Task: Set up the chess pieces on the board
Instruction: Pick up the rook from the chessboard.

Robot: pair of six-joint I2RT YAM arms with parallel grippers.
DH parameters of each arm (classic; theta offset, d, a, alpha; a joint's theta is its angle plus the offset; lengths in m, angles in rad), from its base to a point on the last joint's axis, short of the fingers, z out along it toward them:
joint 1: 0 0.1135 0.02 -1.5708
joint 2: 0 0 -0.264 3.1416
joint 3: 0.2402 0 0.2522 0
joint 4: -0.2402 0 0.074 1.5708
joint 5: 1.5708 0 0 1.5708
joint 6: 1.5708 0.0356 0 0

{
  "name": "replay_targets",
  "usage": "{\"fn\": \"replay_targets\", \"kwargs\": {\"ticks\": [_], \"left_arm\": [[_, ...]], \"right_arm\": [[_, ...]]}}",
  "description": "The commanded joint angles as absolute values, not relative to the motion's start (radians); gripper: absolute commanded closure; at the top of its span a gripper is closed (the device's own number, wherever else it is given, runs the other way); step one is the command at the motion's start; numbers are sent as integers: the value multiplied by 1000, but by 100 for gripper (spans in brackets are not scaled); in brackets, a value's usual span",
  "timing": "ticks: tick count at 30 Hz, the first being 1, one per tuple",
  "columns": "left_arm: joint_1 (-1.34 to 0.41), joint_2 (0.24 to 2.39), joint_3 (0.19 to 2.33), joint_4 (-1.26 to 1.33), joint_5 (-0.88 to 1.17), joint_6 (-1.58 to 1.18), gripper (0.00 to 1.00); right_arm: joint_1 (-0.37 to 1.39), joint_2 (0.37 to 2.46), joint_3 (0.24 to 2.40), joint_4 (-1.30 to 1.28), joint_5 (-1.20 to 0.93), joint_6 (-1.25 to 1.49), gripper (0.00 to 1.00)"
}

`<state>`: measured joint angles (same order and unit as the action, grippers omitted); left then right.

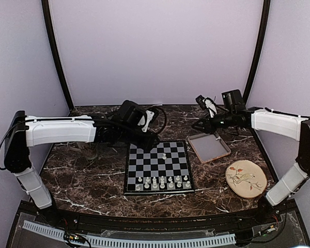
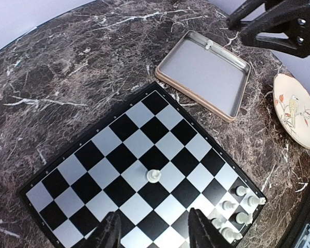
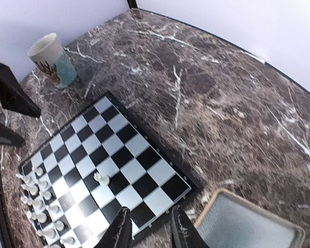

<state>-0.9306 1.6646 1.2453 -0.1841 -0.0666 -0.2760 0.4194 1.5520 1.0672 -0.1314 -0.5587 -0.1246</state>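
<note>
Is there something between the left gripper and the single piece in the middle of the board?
Nothing visible. Only bare squares of the board lie between the left gripper and the single piece; the other pieces stand aside at the board's edge.

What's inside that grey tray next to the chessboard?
One tiny white chess piece sits against the tray's far rim. The left wrist view shows the whole floor, so nothing is hidden.

Chess pieces (image 1: 161,182) on the board's (image 1: 144,160) near rows too tiny to identify, plate (image 2: 298,109) right of the board wholly in frame, tray (image 3: 248,227) beside it uncropped.
</note>
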Motion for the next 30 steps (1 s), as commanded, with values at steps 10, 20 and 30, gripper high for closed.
{"fn": "replay_targets", "kwargs": {"ticks": [10,20,30], "left_arm": [[-916,2099,1774,-585,75,-153,54],[-916,2208,1850,-636,21,-139,54],[-916,2231,1844,-614,28,-135,67]], "right_arm": [[308,1412,982,-402,-509,-311,68],[305,1443,985,-412,-511,-337,68],[305,1447,984,-410,-504,-347,69]]}}
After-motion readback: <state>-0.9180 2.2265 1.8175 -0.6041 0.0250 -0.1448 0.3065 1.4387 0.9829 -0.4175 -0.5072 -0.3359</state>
